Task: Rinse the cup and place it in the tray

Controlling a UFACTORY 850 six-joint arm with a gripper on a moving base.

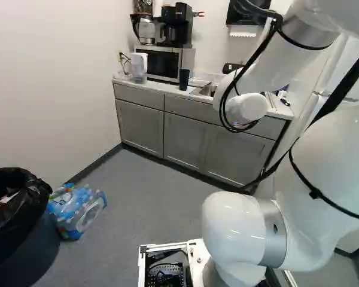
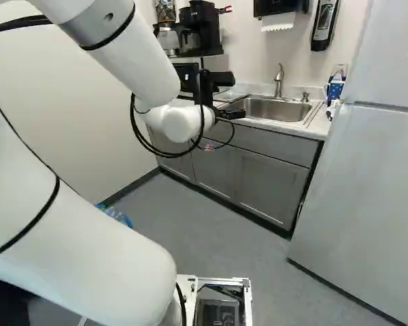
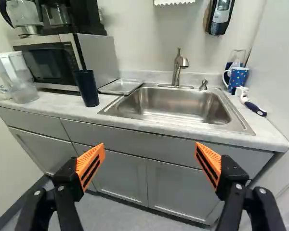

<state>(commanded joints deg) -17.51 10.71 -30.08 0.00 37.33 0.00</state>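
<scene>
The tool is spread wide, gripping nothing. Ahead of it, the dark cup stands upright on the counter, beside the tray. Rinsing and placing both seem left.

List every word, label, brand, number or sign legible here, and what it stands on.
No text is readable enough to quote.
Blue-and-clear plastic-wrapped bottle pack: printing too blurred to read.
Black-and-grey wall dispenser: any markings too small.
White jointed robot arm: small coloured mark near cables, unreadable.
</scene>
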